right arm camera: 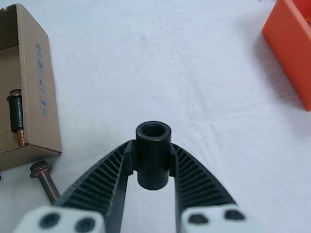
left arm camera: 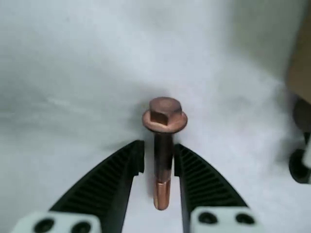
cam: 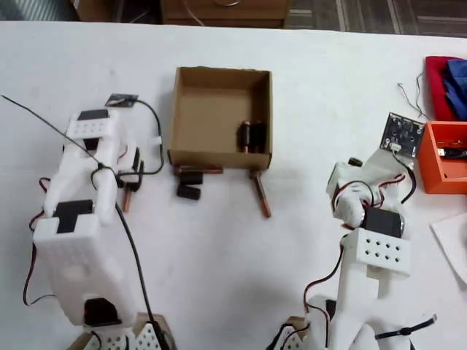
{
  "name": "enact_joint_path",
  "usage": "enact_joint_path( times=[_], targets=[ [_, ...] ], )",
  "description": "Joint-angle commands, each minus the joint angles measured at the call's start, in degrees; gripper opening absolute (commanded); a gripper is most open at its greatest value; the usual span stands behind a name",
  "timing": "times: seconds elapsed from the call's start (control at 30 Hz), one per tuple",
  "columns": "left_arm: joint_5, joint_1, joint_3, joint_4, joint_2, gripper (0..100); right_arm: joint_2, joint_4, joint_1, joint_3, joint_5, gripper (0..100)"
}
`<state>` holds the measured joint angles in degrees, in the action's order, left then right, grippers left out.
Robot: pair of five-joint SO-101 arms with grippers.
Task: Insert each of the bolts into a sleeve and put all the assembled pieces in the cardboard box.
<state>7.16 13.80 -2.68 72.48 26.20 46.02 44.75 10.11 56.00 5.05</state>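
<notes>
Left end effector (left arm camera: pixel 158 159) has its fingers open around copper hex-head bolt's shank, tip left free for insertion. Right end effector (right arm camera: pixel 153 156) clamps black cylindrical sleeve (right arm camera: pixel 153 138), bore exposed, likely to receive it. Brown cardboard box (cam: pixel 219 157) already holds two assembled pieces (cam: pixel 252 135).

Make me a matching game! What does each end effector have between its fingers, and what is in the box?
Column one:
1. left end effector
2. right end effector
3. brown cardboard box

Column two:
A. black cylindrical sleeve
B. bolts already in their sleeves
C. copper-coloured hex-head bolt

Pairs: 1-C, 2-A, 3-B.
</notes>
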Motion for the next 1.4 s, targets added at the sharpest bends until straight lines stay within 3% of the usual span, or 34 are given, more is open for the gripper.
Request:
enact_joint_path(
  times=[0.0, 0.5, 0.67, 0.77, 0.9, 1.17, 1.27, 1.37],
  targets=[
    [0.18, -0.97, 5.23, -0.18, 0.18, 11, 2.07, -0.84, 0.57, -0.62, -0.09, 2.1],
    [0.35, -1.14, 6.81, -1.76, 4.4, 11, 2.07, -0.84, 0.57, -0.62, -0.09, 2.1],
    [0.44, -1.14, 9.19, 0.88, 5.36, 9, 2.07, -0.84, 0.57, -0.62, -0.09, 2.1],
    [0.53, -1.14, 10.95, 1.05, 4.84, 2, 2.07, -0.84, 0.57, -0.62, -0.09, 2.1],
    [0.35, -1.14, 15.52, 5.63, 3.43, 2, 2.15, -0.84, 0.57, -0.62, -0.09, 2.1],
    [0.09, -4.4, 24.66, 23.3, -13.01, 2, 9.36, 3.74, 0.13, -0.18, -0.09, 2.1],
    [-4.4, -3.16, 19.82, 19.96, -24.18, 2, 15.78, 4.35, 0.04, 2.81, -0.18, 2.1],
    [-8.53, -2.81, 6.37, 9.14, -36.84, 2, 22.29, 2.77, -3.3, 7.47, -0.18, 2.1]
  ],
)
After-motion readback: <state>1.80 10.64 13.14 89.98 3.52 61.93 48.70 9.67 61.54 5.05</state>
